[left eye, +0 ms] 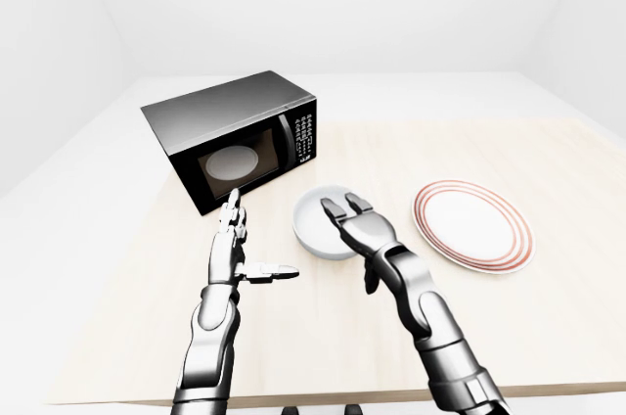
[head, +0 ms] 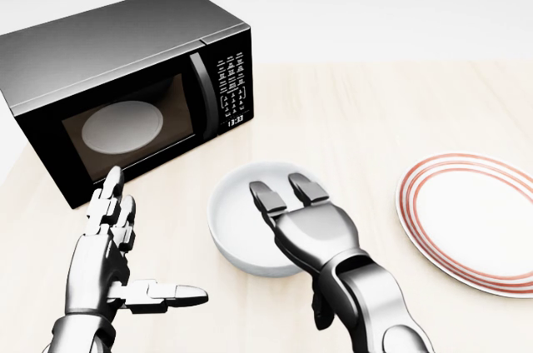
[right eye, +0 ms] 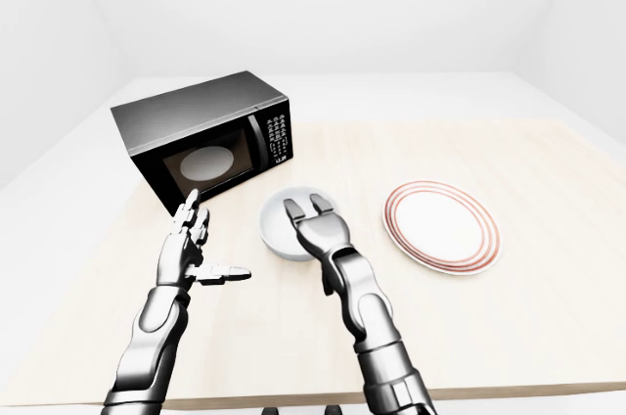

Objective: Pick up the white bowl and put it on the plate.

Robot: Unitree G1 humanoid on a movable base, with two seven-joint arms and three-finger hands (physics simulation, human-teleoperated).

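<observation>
And here is the white bowl [head: 237, 224], sitting upright on the pale wooden tabletop [head: 375, 111] at the lower middle of the head view, with the right hand [head: 304, 224] reaching over its right half, palm down. Its two long fingers [head: 268, 199] are stretched out straight and spread apart above the bowl's hollow, the thumb hanging below near the bottom edge; nothing is clamped, and whether the hand touches the rim cannot be told from here. Off at the right edge lies the plate [head: 470, 220], white with red rings round its border, flat on the tabletop and apart from the bowl. Down in the lower left corner the left hand [head: 108, 257] stands upright beside the bowl with a clear gap between them, fingers pointing up and thumb jutting out toward the right, wide open and holding nothing. Filling the upper left is a black microwave [head: 125, 78], door closed, its round turntable showing pale through the window and its keypad on the right side of the face. The eye views show the tabletop in a plain white room.
</observation>
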